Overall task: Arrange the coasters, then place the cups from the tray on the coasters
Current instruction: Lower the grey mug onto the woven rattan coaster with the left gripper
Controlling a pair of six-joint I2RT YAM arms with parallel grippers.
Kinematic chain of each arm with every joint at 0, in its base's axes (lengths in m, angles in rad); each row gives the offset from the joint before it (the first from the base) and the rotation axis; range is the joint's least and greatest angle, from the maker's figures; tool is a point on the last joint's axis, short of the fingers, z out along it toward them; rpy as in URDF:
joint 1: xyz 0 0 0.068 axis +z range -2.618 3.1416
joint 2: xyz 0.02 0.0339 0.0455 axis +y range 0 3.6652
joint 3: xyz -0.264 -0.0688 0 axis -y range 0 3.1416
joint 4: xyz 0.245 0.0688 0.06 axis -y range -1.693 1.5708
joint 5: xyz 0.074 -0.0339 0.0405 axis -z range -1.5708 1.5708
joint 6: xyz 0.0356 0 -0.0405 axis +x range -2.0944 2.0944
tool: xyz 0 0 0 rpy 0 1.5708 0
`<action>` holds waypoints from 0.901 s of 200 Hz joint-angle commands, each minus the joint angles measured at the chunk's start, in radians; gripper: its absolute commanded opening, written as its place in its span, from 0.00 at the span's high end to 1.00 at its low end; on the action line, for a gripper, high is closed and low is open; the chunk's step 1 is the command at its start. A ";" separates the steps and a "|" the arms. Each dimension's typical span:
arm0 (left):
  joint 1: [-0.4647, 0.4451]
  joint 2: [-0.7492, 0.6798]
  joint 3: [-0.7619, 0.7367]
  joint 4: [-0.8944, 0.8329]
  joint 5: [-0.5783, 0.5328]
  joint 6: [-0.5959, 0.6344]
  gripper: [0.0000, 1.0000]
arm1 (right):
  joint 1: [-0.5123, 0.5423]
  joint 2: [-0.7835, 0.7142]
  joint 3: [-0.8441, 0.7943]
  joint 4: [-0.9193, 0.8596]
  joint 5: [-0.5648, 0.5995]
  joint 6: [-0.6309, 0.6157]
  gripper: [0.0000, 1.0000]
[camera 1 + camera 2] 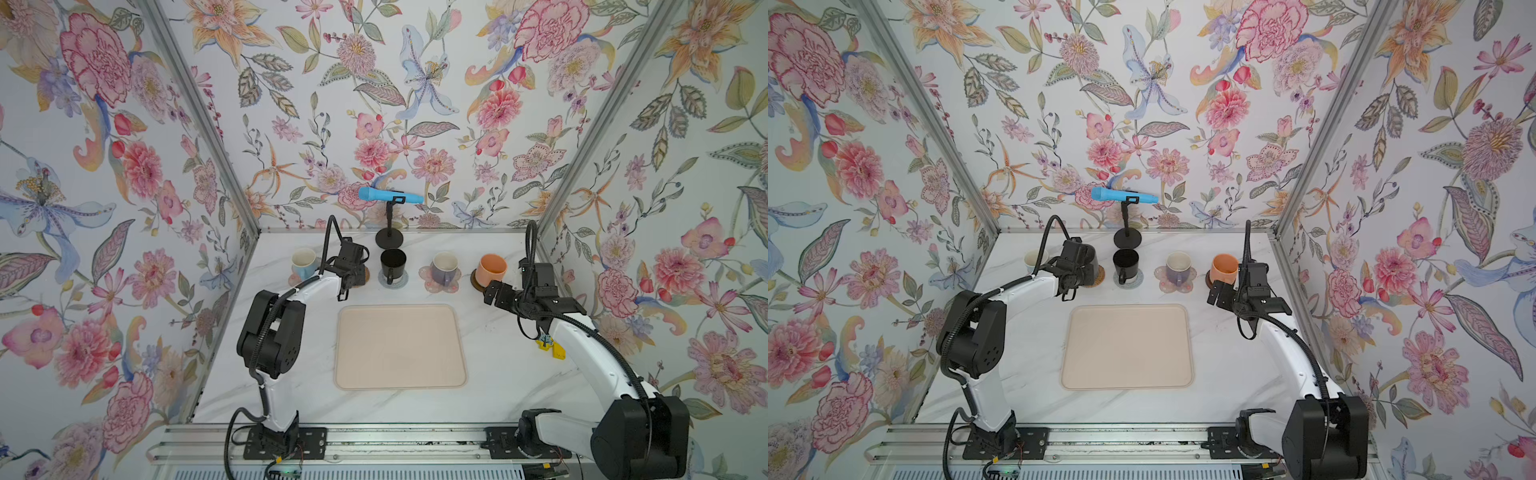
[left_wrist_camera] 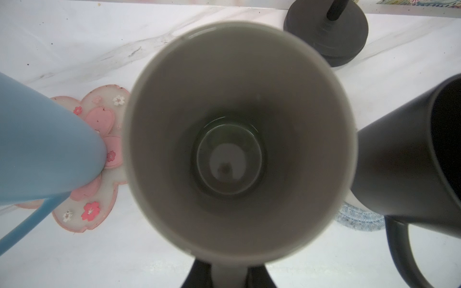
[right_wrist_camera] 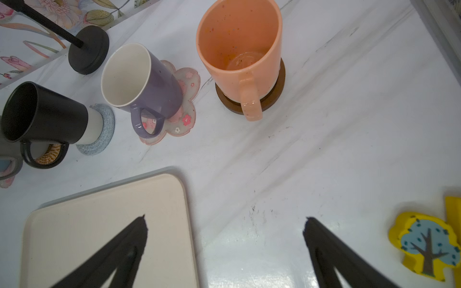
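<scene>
My left gripper [image 2: 229,274] is shut on the handle of the grey cup [image 2: 239,139], which fills the left wrist view. In a top view this gripper [image 1: 351,274] sits over the tan rattan coaster [image 1: 366,276]; I cannot tell whether the cup rests on it. The light blue cup [image 1: 303,262] stands on a pink flower coaster [image 1: 294,279]. The black cup [image 1: 392,264] is on the grey-blue coaster [image 1: 392,280], the purple cup [image 1: 444,268] on a pink flower coaster [image 1: 424,274], and the orange cup [image 1: 491,269] on the dark brown disc [image 1: 475,282]. The tray [image 1: 399,347] holds nothing. My right gripper [image 3: 225,219] is open and empty, just right of the tray's far corner.
A black stand with a round base [image 1: 389,238] carries a blue microphone [image 1: 388,195] at the back, close behind the black cup. A yellow tree-shaped block lies on the table by my right arm. Flowered walls close in the table on three sides.
</scene>
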 commanded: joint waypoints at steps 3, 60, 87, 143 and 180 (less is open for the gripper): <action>-0.009 -0.005 0.045 0.072 -0.048 -0.012 1.00 | -0.005 0.007 -0.003 0.003 -0.008 -0.014 0.01; -0.015 -0.001 0.046 0.065 -0.053 -0.019 1.00 | -0.010 -0.003 -0.016 0.002 -0.008 -0.013 0.01; -0.018 0.003 0.044 0.067 -0.049 -0.022 1.00 | -0.010 -0.004 -0.020 0.005 -0.010 -0.012 0.01; -0.024 0.006 0.038 0.075 -0.037 -0.034 1.00 | -0.011 -0.010 -0.019 0.004 -0.013 -0.011 0.01; -0.027 0.011 0.030 0.078 -0.041 -0.037 1.00 | -0.013 -0.015 -0.020 0.004 -0.016 -0.010 0.01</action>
